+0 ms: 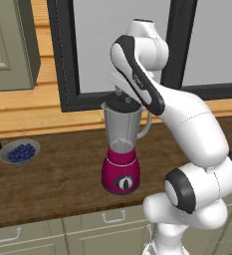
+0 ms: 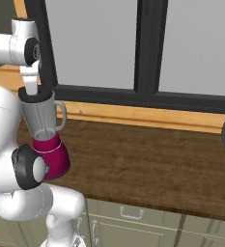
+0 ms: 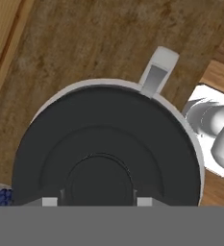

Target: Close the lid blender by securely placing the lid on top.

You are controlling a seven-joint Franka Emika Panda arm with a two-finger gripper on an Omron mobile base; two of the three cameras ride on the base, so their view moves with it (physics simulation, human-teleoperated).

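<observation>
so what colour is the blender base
Magenta-red base, with a black-and-silver dial; the left base view shows it best.

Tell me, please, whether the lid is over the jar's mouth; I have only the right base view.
Observer: The hand view shows the lid covering the mouth of the blender, a thin band of rim showing at its far edge.
Operator: Is the gripper holding it?
Observer: Yes, the gripper is shut on the lid's centre knob.
Operator: Anything else nearby?
Observer: A bowl of blueberries sits on the counter, left of the blender, apart.
</observation>
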